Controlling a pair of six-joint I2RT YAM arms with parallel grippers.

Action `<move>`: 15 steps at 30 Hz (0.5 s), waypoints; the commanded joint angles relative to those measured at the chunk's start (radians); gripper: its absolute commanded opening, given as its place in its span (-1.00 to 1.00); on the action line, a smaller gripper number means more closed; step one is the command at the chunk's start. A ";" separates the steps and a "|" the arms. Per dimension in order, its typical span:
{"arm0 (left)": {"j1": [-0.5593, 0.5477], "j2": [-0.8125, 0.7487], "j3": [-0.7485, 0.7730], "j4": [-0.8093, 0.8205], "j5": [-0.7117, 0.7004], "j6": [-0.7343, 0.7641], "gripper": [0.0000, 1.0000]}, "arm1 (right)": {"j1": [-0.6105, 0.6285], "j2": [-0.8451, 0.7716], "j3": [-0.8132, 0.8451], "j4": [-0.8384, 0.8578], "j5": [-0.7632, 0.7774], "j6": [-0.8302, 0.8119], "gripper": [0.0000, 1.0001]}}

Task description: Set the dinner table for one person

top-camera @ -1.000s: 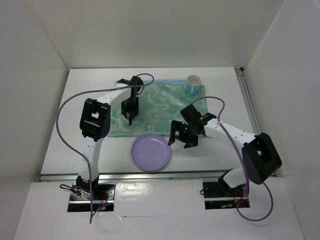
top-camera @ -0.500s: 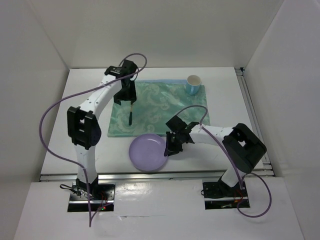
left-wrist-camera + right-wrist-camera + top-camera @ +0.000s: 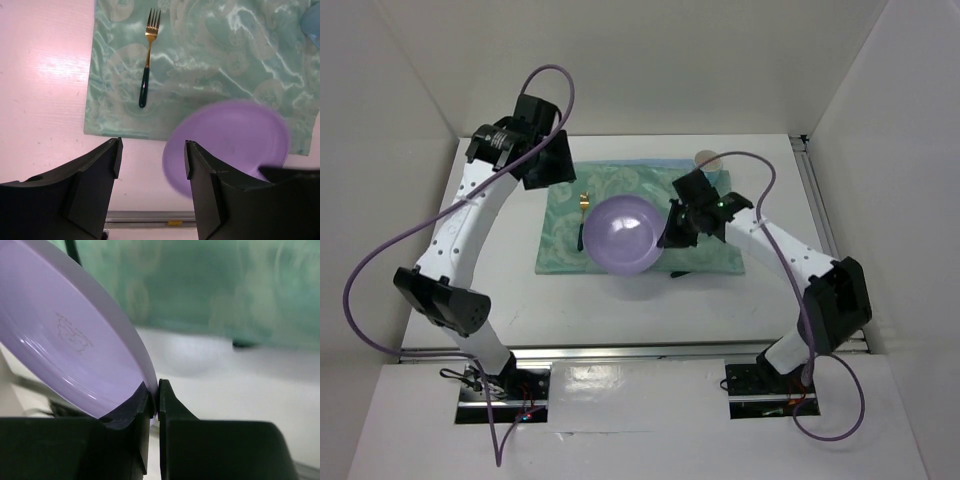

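We log the dinner table as the plain white top that carries everything in view, with the green cloth spread across its far middle. The right gripper is clamped on the rim of the purple plate — the right wrist view shows both fingers pinching the edge, with the plate tilted. From above, the plate overlaps the near middle of the cloth and its near edge. The left gripper hangs high over the cloth's left side, jaws apart, gripping nothing. The fork lies flat on the cloth just left of the plate, gold tines pointing away from the arms, dark handle nearer. The light blue cup sits toward the cloth's far right corner — mostly hidden behind the right arm in the top view.
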 commanded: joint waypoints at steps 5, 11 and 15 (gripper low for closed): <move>0.001 -0.105 -0.146 0.056 0.085 -0.039 0.39 | -0.112 0.334 0.301 0.092 -0.007 0.007 -1.00; 0.012 -0.137 -0.183 0.047 0.048 -0.030 0.39 | -0.161 0.525 0.469 0.128 -0.025 0.056 -1.00; 0.012 -0.137 -0.183 0.038 0.035 -0.030 0.39 | -0.170 0.560 0.460 0.131 -0.002 0.085 -1.00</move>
